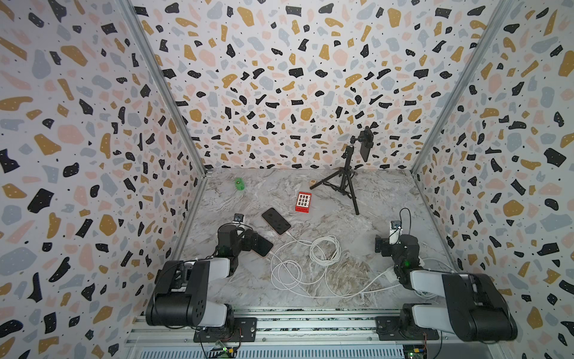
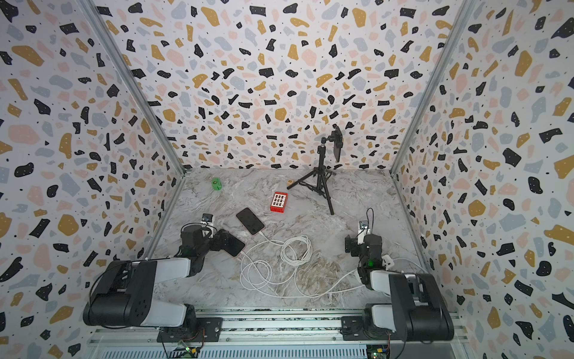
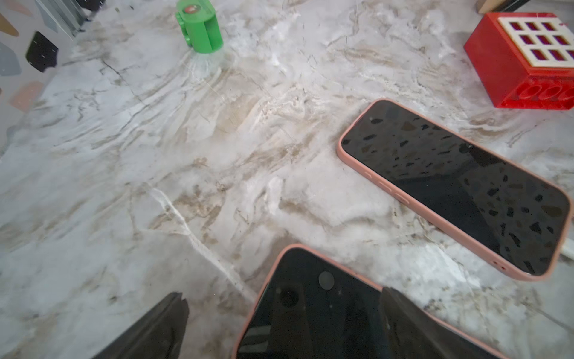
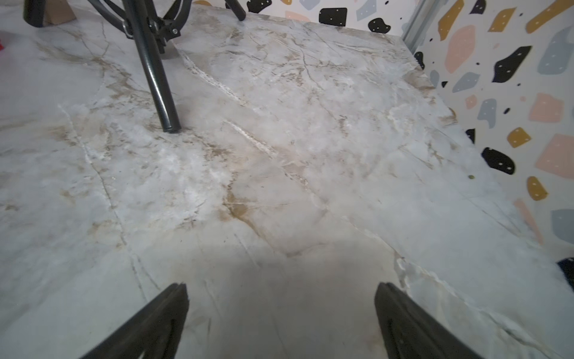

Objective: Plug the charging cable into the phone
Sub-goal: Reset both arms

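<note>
Two dark-screened phones in pink cases lie on the marble table. The far phone [image 1: 275,220] [image 3: 459,186] lies apart from both arms. The near phone [image 1: 264,246] [image 2: 236,245] [image 3: 310,310] lies under my left gripper [image 1: 250,241] [image 3: 285,310], which is open, its fingers [image 3: 400,323] straddling one end without closing on it. The white charging cable [image 1: 323,251] [image 2: 295,251] loops across mid-table, with strands reaching the near ends of both phones; whether a plug is seated I cannot tell. My right gripper [image 1: 383,245] [image 4: 281,310] hangs open over bare marble.
A red block with a white grid top [image 1: 303,202] [image 3: 528,59] sits behind the far phone. A green plastic piece [image 1: 239,184] [image 3: 200,28] lies at the back left. A black tripod [image 1: 348,177] [image 4: 158,80] stands at the back right, beside a small wooden block [image 1: 313,182].
</note>
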